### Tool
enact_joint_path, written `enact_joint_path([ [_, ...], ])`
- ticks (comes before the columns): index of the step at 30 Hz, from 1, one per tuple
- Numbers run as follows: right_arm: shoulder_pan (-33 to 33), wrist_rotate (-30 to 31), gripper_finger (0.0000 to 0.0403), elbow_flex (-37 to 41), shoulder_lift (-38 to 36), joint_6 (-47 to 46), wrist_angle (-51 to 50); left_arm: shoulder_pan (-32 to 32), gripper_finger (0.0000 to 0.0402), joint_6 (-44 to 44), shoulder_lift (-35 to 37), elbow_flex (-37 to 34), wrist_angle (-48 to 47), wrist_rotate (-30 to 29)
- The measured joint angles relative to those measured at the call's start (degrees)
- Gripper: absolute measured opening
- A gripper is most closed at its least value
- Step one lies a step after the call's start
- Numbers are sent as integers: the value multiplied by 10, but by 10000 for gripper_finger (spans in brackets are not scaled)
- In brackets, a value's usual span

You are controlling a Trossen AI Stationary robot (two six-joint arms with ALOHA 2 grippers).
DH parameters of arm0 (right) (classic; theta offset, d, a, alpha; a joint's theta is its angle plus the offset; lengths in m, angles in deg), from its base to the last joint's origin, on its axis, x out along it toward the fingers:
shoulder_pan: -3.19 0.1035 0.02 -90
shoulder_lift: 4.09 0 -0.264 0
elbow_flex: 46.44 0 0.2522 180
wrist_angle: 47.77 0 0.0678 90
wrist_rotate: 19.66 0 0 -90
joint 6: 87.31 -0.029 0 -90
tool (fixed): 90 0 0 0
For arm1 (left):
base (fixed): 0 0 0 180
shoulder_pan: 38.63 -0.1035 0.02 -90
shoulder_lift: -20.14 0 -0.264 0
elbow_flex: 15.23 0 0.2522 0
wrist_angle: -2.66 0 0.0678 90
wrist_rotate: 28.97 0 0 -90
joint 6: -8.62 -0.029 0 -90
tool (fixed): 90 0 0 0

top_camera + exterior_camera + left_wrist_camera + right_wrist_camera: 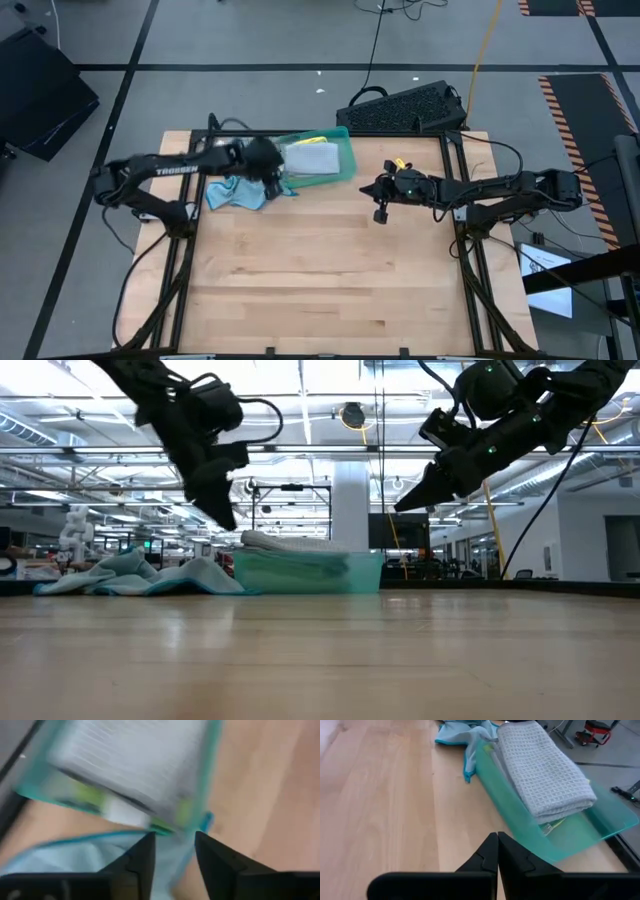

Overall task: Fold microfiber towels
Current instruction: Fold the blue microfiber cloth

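The left gripper (172, 857) hangs part-open, empty, just above the light blue towel (235, 193). A folded grey towel (545, 770) lies ahead in the teal tray (520, 822). The right gripper (497, 852) is pinched closed, empty.

The teal tray (345, 150), holding a folded towel (312, 158), blocked the table's far edge; a crumpled light blue towel (236, 193) lay touching its left side. Nearer than the tray, the tabletop (320, 280) lay open.

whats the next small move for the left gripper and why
Probably lower the left gripper onto the crumpled light blue microfiber towel: its fingers are parted and empty above it, beside the teal plastic tray where a folded grey waffle towel already lies.
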Motion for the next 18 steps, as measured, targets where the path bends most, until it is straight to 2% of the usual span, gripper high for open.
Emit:
enact_joint_path([
  [3, 7, -14, 0, 0, 0, -9, -1, 56, 169, 37, 3, -47, 9, -50],
  [8, 26, -23, 0, 0, 0, -17, -1, 141, 201, 47, 2, -102, 31, -223],
  [11, 35, -23, 0, 0, 0, -24, 0, 166, 216, 42, 2, -117, 44, -285],
  [15, 43, -22, 0, 0, 0, -40, 2, 150, 226, 55, 2, -129, 45, -287],
  [18, 50, -22, 0, 0, 0, -45, 2, 125, 206, 56, 2, -133, 50, -222],
])
